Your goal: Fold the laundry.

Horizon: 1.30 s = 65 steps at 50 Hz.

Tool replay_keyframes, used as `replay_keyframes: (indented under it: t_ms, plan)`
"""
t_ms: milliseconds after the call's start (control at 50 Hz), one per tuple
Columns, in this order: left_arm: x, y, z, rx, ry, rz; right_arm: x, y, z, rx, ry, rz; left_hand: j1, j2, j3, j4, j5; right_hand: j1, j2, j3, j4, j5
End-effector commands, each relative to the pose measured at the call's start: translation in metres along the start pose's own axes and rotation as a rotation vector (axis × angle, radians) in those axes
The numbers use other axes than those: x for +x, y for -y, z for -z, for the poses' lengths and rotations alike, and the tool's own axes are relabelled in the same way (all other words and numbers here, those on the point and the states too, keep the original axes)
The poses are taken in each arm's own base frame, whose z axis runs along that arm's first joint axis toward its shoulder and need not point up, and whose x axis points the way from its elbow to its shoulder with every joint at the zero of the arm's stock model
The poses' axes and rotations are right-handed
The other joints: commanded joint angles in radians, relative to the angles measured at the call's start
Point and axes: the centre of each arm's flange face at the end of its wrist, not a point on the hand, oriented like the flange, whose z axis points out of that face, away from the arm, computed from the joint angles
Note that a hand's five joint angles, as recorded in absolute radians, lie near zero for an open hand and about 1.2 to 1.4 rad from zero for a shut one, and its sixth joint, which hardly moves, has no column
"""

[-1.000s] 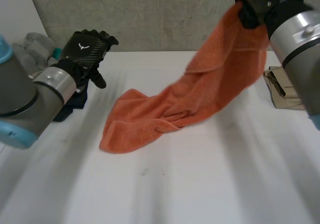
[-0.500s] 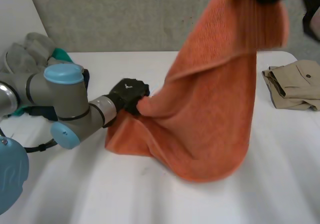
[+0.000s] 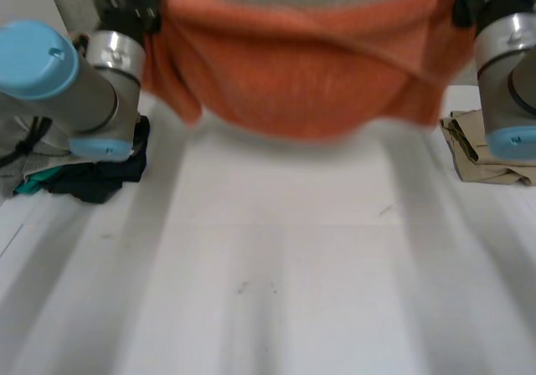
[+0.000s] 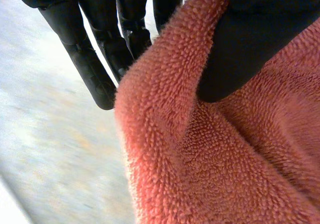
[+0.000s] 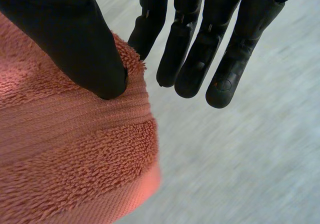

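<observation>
Has lifted towel (image 3: 301, 82) off table (image 3: 276, 283) since half a second ago, left hand (image 4: 260, 39) gone from low fold to top edge. Holds it spread high over far side, long axis left to right, lower edge sagging. Pinches left end between left thumb and straight fingers, right corner likewise in right hand (image 5: 65, 34). Orange looped terry, flat woven band by right hem. Dark clothes (image 3: 92, 182) left, khaki garment (image 3: 486, 153) right.
</observation>
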Motion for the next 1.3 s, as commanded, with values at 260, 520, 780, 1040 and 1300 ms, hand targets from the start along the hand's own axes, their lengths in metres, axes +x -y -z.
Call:
replay_keyframes:
  t_ms: [260,520,780,1040,1300]
  plan:
    - [0.060,-0.062,0.142,-0.372,-0.241,0.016,-0.056,-0.108,0.093,-0.516,0.344,0.059,0.195,0.167,0.175,0.167,0.243,0.347,0.217,0.208,0.205,0.238]
    - [0.046,-0.024,0.210,-0.573,-0.405,-0.025,-0.059,-0.127,0.137,-0.648,0.460,0.180,-0.454,-0.482,-0.474,-0.482,-0.406,0.347,0.217,0.208,0.205,0.238]
    - [-0.001,0.006,0.164,-0.612,-0.409,0.036,-0.044,-0.122,0.147,-0.669,0.455,0.168,-0.812,-0.840,-0.832,-0.840,-0.764,0.347,0.217,0.208,0.205,0.238]
    - [-0.018,-0.075,0.155,-1.024,-0.358,0.296,-0.029,-0.131,0.146,-0.695,0.434,0.163,-0.795,-0.823,-0.814,-0.823,-0.747,0.347,0.217,0.208,0.205,0.238]
    - [-0.020,-0.102,0.186,-1.239,-0.378,0.321,-0.022,-0.134,0.140,-0.684,0.424,0.159,-0.551,-0.579,-0.571,-0.579,-0.503,0.347,0.217,0.208,0.205,0.238]
